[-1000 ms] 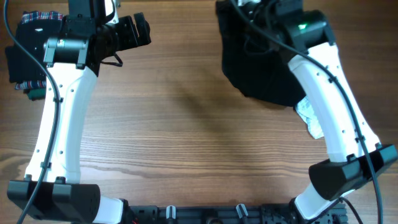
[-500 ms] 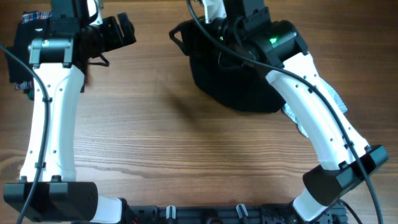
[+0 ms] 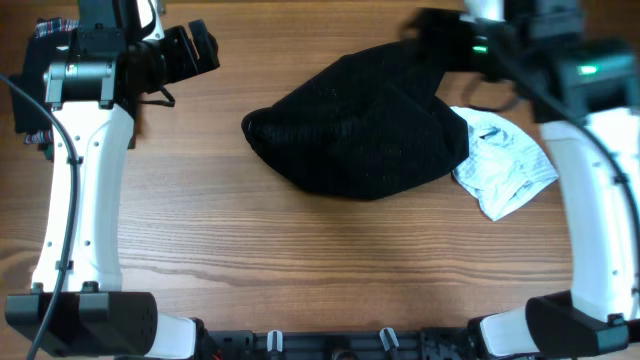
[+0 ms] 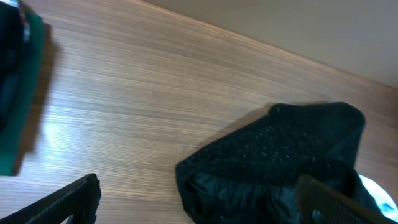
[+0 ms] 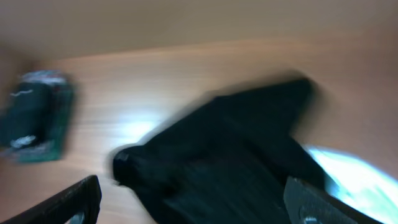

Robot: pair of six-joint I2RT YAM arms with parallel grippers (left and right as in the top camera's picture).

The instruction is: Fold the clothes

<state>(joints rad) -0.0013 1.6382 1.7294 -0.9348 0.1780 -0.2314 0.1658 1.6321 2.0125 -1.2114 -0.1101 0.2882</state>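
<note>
The clothes, one black fuzzy knit garment, lie crumpled in a heap on the wooden table, right of centre. They also show in the left wrist view and, blurred, in the right wrist view. My right gripper hovers open above the heap's far right corner, with nothing between its fingers. My left gripper stands open at the far left of the table, well clear of the garment, its fingers wide apart and empty.
A crumpled white garment lies against the right side of the black heap. A folded dark garment with plaid trim sits at the far left corner, behind my left arm. Bare wood runs along the front of the table.
My right gripper has opened and let go of the black garment, which now lies spread lower on the table. The right arm has swung back to the right. The left arm barely moved.
</note>
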